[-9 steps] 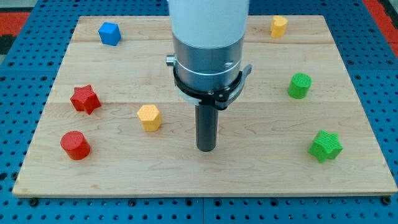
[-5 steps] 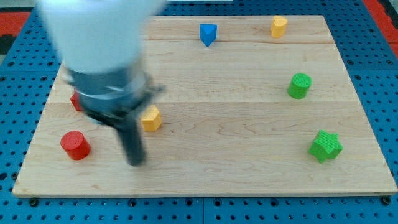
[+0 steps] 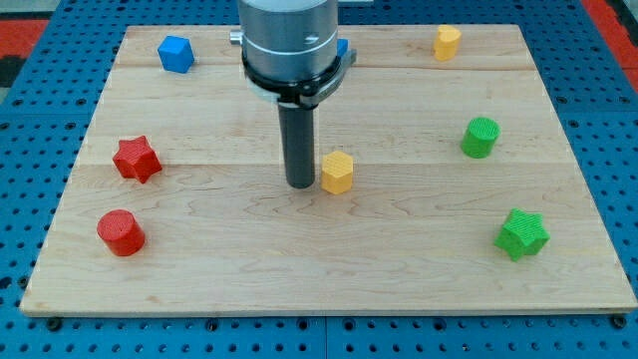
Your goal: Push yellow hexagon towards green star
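The yellow hexagon (image 3: 338,172) lies near the middle of the wooden board (image 3: 199,269). My tip (image 3: 300,183) stands just to its left, touching or almost touching it. The green star (image 3: 522,234) lies far off at the view's lower right, well apart from the hexagon.
A green cylinder (image 3: 480,137) sits at the right, above the green star. A second yellow block (image 3: 447,42) lies at the top right. A blue cube (image 3: 175,53) is at the top left, a blue block (image 3: 342,48) peeks out behind the arm. A red star (image 3: 136,159) and red cylinder (image 3: 121,232) lie at the left.
My tip swung to the hexagon's left, then came back right. The yellow hexagon has moved about 100 px to the right, towards the green star.
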Controlling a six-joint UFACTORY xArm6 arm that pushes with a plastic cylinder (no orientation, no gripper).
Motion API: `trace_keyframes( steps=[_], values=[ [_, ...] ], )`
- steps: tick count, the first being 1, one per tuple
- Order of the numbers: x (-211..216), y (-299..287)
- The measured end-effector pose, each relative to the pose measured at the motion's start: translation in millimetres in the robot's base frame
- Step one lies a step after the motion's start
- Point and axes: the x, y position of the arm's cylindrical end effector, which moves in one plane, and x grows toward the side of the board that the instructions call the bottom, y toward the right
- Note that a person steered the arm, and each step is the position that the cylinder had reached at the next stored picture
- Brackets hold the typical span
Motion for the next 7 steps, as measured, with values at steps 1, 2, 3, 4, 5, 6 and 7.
trace_keyframes(
  steps=[1, 2, 3, 4, 5, 6, 7],
  values=[
    [6.7, 99.7],
    [3.5, 109.7],
    [-38.5, 99.7],
    [-37.9, 140.3],
    [12.0, 175.3],
    [19.4, 147.9],
    [45.0, 119.8]
  ],
)
